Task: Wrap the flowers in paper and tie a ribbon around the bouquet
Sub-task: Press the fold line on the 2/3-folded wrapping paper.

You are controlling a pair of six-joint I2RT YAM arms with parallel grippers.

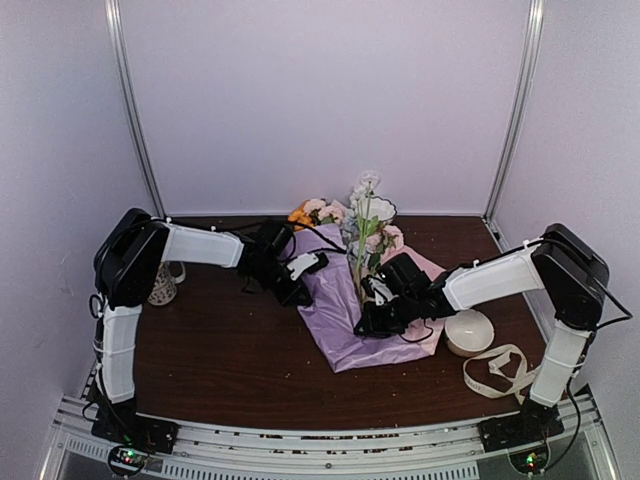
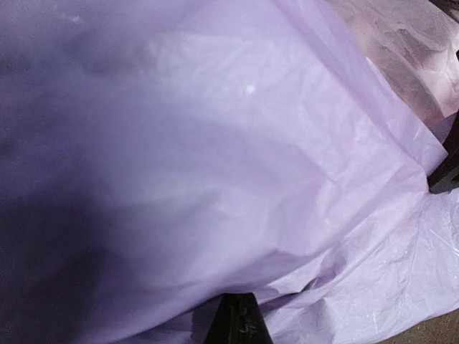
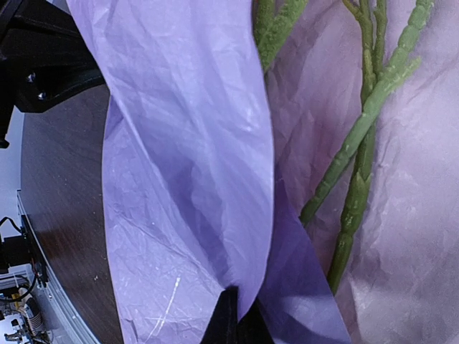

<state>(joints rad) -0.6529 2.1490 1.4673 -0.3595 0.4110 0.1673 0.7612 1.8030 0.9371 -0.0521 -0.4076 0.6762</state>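
Lilac paper (image 2: pixel 301 186) smothers the left tool (image 2: pixel 237 326) — flowers (image 3: pixel 358 136) half-covered.

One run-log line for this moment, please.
stage: wrapping | left pincer: shut on paper, left side | right pincer: shut on paper fold | flowers: stems on paper | ribbon: lying loose, not yet used

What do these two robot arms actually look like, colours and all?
The left arm and right arm alternate white tube-like segments with bulky black joints. The left gripper and right gripper are mostly black. Thin black cables loop near the wrists, and small green and red lights glow at the black bases.
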